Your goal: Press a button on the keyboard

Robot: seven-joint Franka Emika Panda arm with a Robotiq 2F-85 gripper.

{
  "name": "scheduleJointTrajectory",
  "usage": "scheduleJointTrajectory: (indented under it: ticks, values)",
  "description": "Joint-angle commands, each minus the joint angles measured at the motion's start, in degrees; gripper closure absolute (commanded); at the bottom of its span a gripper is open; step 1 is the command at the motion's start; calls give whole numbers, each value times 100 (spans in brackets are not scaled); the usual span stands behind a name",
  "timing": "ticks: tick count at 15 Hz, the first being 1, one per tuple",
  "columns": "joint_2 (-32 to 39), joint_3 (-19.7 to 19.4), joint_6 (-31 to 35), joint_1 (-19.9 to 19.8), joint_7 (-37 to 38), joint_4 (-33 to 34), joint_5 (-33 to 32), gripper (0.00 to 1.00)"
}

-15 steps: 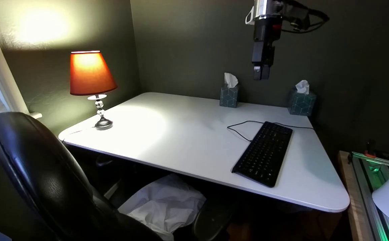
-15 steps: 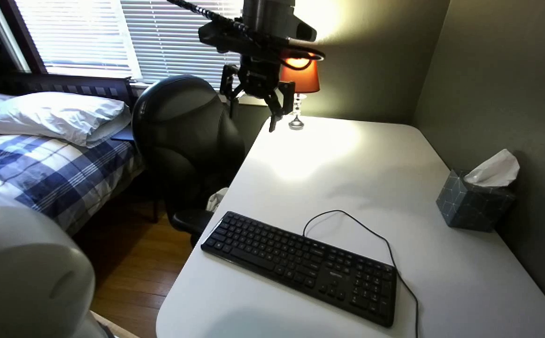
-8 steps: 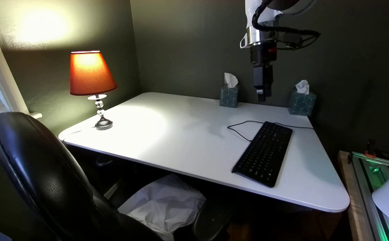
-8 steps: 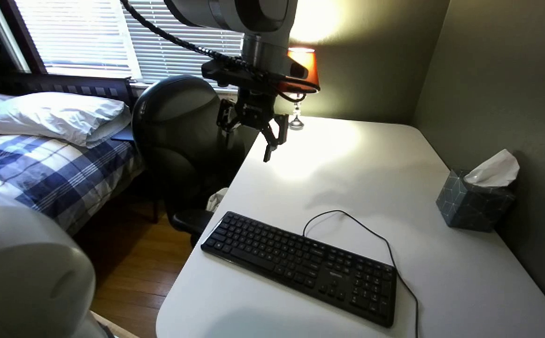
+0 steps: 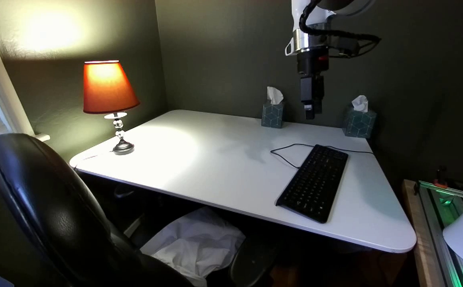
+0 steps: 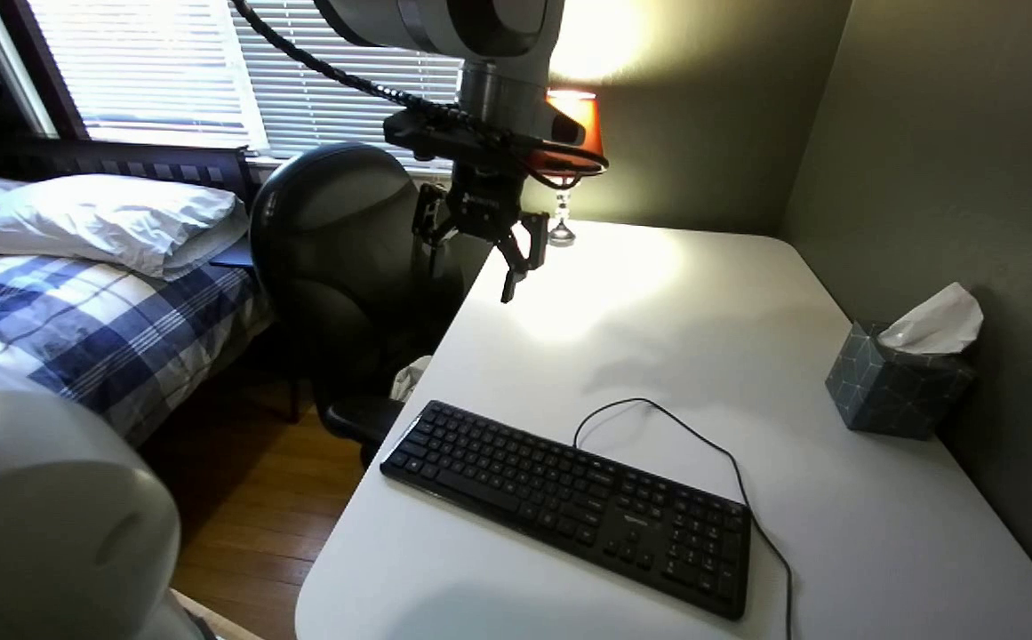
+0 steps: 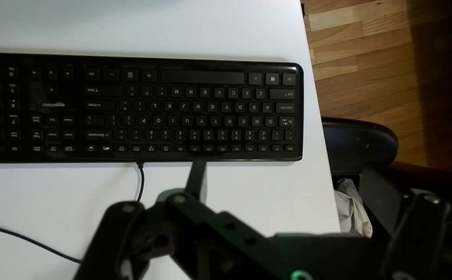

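The black keyboard lies flat on the white desk in both exterior views (image 5: 314,184) (image 6: 560,508). In the wrist view the keyboard (image 7: 194,111) runs across the upper left, its letters upside down and part of its number pad cut off. My gripper (image 5: 310,113) hangs pointing down, well above the desk. In an exterior view the gripper (image 6: 473,283) has its two fingers spread wide with nothing between them. In the wrist view one finger of the gripper (image 7: 288,182) ends visually just below the keyboard's function-key edge; the other finger is dark and hard to make out.
The keyboard's thin cable (image 6: 702,436) curves over the white desk (image 5: 223,167). Tissue boxes (image 5: 272,114) (image 5: 359,121) stand along the wall. A lit lamp (image 5: 109,87) stands at a far corner. A black office chair (image 6: 356,284) is at the desk's edge.
My gripper has come down toward the desk over the past second. In the last half second it has stayed almost still, rising very slightly. The keyboard has not moved.
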Motion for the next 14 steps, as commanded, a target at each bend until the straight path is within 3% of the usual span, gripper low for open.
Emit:
scheduleJointTrajectory:
  ticks: [1,10,14]
  values:
    - [409,90,85,43,-67,57,-92,0]
    - [1225,222,938,61,-571,-85,-21,0]
    - [1685,312,1005,82,-942,29,129,0]
